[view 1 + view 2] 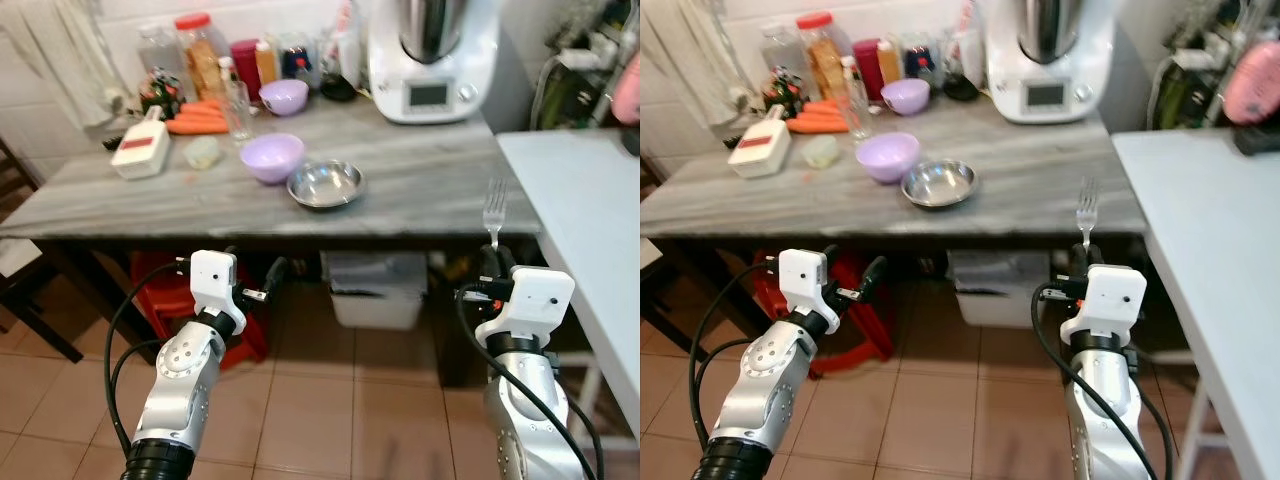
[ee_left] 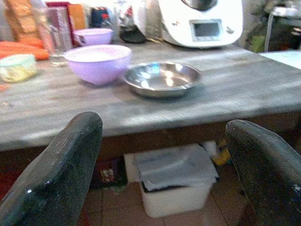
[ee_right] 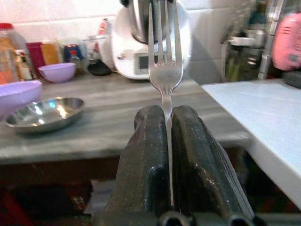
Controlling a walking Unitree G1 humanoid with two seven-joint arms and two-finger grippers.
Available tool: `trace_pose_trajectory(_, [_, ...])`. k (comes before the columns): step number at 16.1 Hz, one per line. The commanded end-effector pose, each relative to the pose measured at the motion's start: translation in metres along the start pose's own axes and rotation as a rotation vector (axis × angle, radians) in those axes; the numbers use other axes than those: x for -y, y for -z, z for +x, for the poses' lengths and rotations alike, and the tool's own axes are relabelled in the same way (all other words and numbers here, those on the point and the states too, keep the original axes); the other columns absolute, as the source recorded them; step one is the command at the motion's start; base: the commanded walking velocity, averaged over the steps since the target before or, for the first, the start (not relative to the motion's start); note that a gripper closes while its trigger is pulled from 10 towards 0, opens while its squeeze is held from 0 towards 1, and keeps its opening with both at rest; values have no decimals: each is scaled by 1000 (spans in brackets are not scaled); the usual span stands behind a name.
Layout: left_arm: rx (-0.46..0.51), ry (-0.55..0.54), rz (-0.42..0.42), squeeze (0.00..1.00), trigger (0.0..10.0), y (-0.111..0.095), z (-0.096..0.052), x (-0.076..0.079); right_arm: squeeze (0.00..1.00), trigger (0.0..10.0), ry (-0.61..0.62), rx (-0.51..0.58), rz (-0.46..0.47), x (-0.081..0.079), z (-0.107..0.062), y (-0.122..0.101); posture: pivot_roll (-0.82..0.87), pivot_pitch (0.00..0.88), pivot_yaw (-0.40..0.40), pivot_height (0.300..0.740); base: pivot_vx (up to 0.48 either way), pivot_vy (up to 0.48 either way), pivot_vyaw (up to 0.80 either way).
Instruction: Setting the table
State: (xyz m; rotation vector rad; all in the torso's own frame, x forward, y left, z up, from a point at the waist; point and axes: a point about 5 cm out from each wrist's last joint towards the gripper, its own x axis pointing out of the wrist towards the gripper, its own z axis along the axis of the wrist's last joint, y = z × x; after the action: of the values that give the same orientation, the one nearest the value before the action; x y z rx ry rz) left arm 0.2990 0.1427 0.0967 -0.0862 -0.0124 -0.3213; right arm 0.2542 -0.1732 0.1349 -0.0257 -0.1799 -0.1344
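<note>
Right gripper (image 1: 493,262) at lower right of frame, fingers clenched on fork (image 1: 494,210), tines forward, short of the tabletop (image 1: 430,185) edge. Left gripper (image 1: 262,282) at lower left, fingers spread, grasping nothing. Steel bowl (image 1: 326,184) and purple bowl (image 1: 272,157) at centre of tabletop. Judged early: fork in hand, not yet laid; no place set.

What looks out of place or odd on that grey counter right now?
Nothing is spilled or broken. The grey counter is cluttered at the back, with loose carrots lying among jars. The steel bowl and purple bowl sit upright. The right gripper holds a fork nearly level.
</note>
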Motion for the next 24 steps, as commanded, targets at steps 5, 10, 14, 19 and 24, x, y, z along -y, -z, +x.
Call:
trace_pose_trajectory(5, [-3,-26,14,0,10000,-2,-4,-10,0,10000,-13,-1,33,-7,3,-1,-96,0,95,740,374,0,0])
trace_pose_trajectory(10, [-9,-18,7,0,10000,-1,-6,-8,0,10000,-8,-7,35,-7,3,0,-95,0,97,740,375,0,0])
trace_pose_trajectory(14, [-14,-12,6,0,10000,0,-7,-7,0,10000,-8,-11,29,-7,2,1,-97,0,97,740,378,0,0])
trace_pose_trajectory(19, [-23,-6,5,0,10000,2,-11,-5,0,10000,-11,-27,24,-9,1,4,-95,0,93,740,375,0,0])
trace_pose_trajectory(24, [-21,-8,2,0,10000,1,-18,-9,0,10000,-40,-64,3,-13,-2,11,-93,0,92,740,135,0,0])
